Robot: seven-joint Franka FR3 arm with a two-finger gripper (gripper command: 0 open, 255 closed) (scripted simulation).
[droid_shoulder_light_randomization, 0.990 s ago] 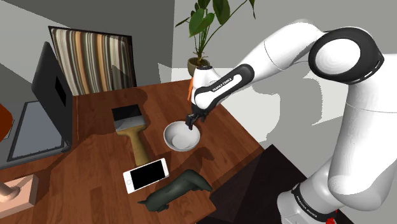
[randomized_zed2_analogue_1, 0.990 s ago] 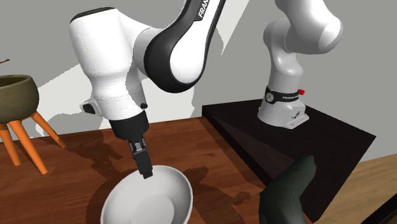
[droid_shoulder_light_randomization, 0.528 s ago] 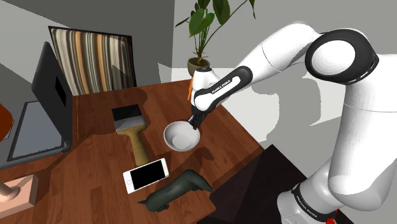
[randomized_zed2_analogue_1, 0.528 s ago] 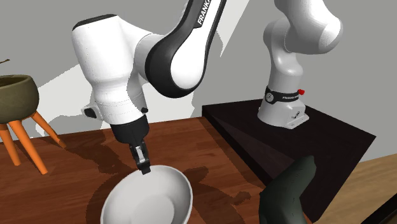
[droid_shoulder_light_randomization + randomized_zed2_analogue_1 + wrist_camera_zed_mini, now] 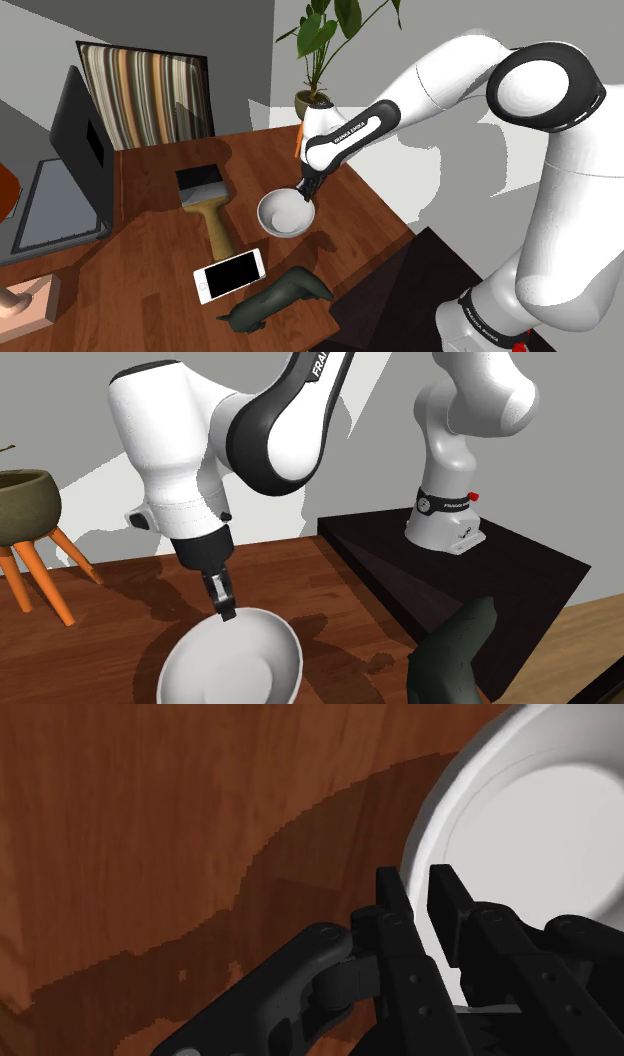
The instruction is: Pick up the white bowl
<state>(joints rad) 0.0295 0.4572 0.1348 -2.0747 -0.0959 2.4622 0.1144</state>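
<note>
You had the fingers (image 5: 392, 899) closed to a narrow gap over the rim of the white bowl (image 5: 283, 215), one finger inside the rim and one outside, clamping it. The bowl was near the middle of the brown wooden bench (image 5: 150, 215), gripped at its edge on the shoulder view's right. You could not tell whether its base touched the bench. Toward the shoulder view's left a wooden-handled brush (image 5: 207, 205) lay near the bowl. A white phone (image 5: 230, 275) with a black screen and a dark green object (image 5: 280, 297) lay below it. The arm's dark stand (image 5: 520, 567) stood beside the bench.
</note>
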